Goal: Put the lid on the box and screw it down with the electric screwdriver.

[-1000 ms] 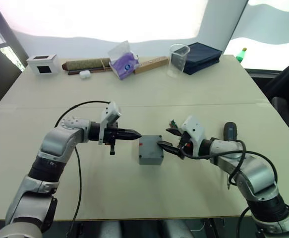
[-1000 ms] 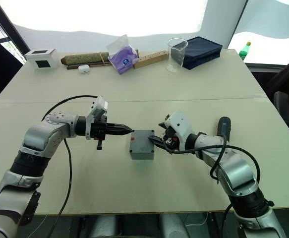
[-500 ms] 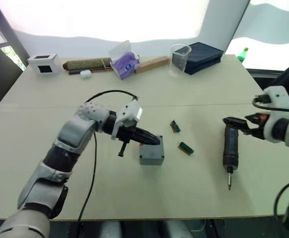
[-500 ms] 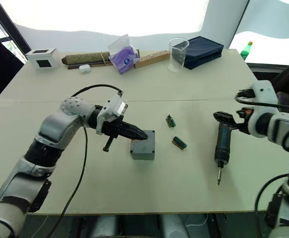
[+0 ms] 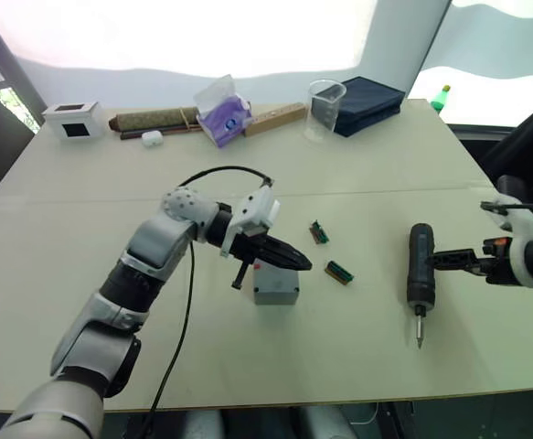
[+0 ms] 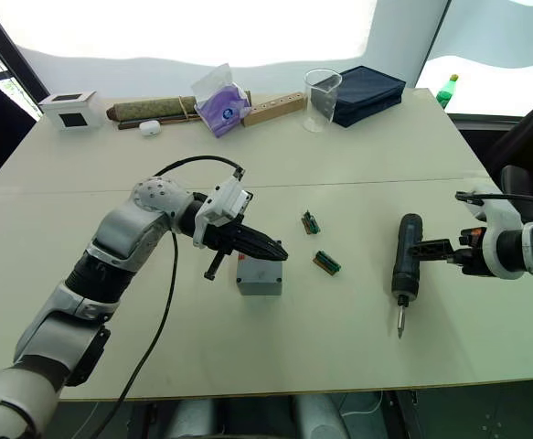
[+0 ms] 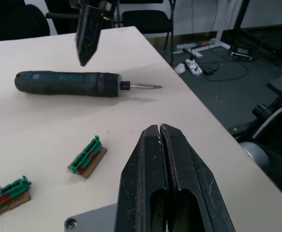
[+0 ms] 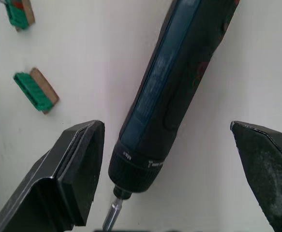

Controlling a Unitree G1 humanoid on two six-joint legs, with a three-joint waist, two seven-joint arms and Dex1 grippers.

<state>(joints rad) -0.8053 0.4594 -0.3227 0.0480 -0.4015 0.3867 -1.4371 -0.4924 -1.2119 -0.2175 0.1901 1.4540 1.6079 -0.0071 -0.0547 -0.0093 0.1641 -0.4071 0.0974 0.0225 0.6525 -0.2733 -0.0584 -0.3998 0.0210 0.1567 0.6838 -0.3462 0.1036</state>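
Note:
The grey box [image 5: 277, 296] stands mid-table with the grey lid [image 7: 85, 218] lying on top of it; one corner screw hole of the lid shows in the left wrist view. My left gripper [image 5: 304, 265] is shut and empty, its tips reaching just over the lid's right edge. The electric screwdriver [image 5: 419, 274] lies flat on the table to the right, bit pointing toward the near edge. My right gripper [image 8: 165, 126] is open, one finger on each side of the screwdriver's body, not touching it.
Two small green terminal blocks [image 5: 320, 232] [image 5: 340, 272] lie between box and screwdriver. Along the back edge stand a white box with a black window [image 5: 69, 119], a purple tissue pack [image 5: 222, 112], a clear beaker [image 5: 324, 110] and a navy case [image 5: 368, 103].
My shut left gripper has slid further right over the box top. My right gripper has moved to above the screwdriver's body. The screwdriver has stayed on the table.

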